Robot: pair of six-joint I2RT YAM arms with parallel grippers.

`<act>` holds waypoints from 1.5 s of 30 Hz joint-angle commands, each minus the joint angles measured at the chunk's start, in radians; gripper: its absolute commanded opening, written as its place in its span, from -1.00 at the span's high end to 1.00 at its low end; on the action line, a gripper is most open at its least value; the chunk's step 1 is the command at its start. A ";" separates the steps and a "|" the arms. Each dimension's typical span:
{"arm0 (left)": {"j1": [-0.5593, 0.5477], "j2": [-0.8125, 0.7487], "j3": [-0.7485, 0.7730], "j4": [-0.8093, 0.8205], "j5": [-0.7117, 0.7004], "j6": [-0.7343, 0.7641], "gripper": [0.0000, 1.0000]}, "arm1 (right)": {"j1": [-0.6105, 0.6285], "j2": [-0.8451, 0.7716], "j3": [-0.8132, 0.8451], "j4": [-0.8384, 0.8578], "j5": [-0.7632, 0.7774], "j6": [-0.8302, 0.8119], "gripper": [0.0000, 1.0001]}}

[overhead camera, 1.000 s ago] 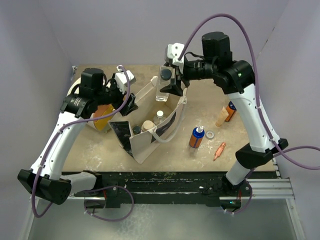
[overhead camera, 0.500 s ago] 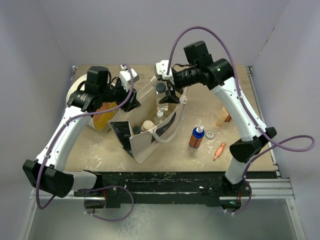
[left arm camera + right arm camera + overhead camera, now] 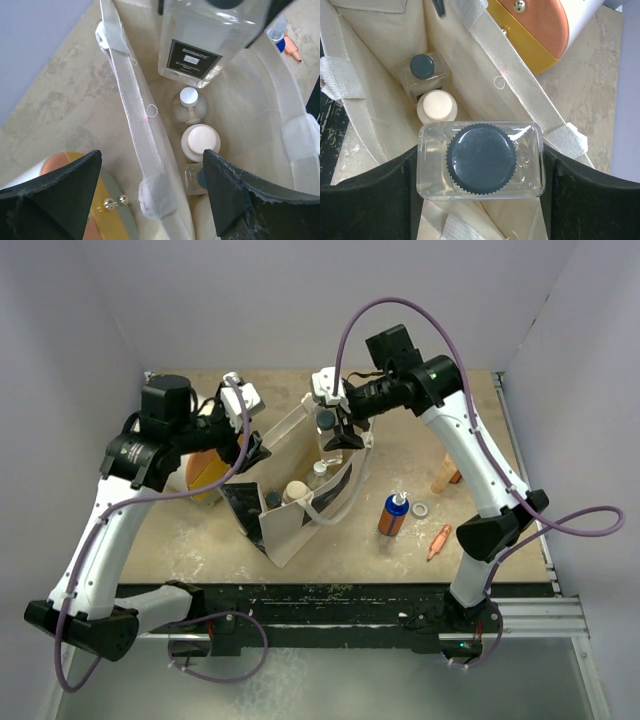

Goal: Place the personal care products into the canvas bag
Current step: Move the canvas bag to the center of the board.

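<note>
The cream canvas bag (image 3: 300,502) stands open at mid-table. My right gripper (image 3: 336,430) is shut on a clear bottle with a black cap (image 3: 326,436), held upright in the bag's mouth; the right wrist view shows its cap (image 3: 481,159) between my fingers. Inside the bag are a tan-capped white bottle (image 3: 201,140), a small white-capped bottle (image 3: 188,102) and a dark-capped clear bottle (image 3: 422,67). My left gripper (image 3: 150,195) is open, its fingers straddling the bag's left rim and handle strap (image 3: 142,145). An orange-labelled blue bottle with a white top (image 3: 393,515) and a beige tapered bottle (image 3: 443,476) stand on the table to the right.
The big white drum with an orange end (image 3: 205,472) lies just left of the bag, under my left gripper. Another orange-labelled bottle (image 3: 459,466) stands behind the beige one. A white ring (image 3: 420,510) and a small pink tube (image 3: 438,541) lie at the right front.
My right gripper has carried the clear bottle down into the bag's mouth. My left arm has shifted a little left while staying at the bag's rim.
</note>
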 commanded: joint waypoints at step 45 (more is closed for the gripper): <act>-0.194 0.115 0.189 -0.740 0.106 0.830 0.14 | -0.027 -0.189 -0.128 0.091 -0.041 -0.014 1.00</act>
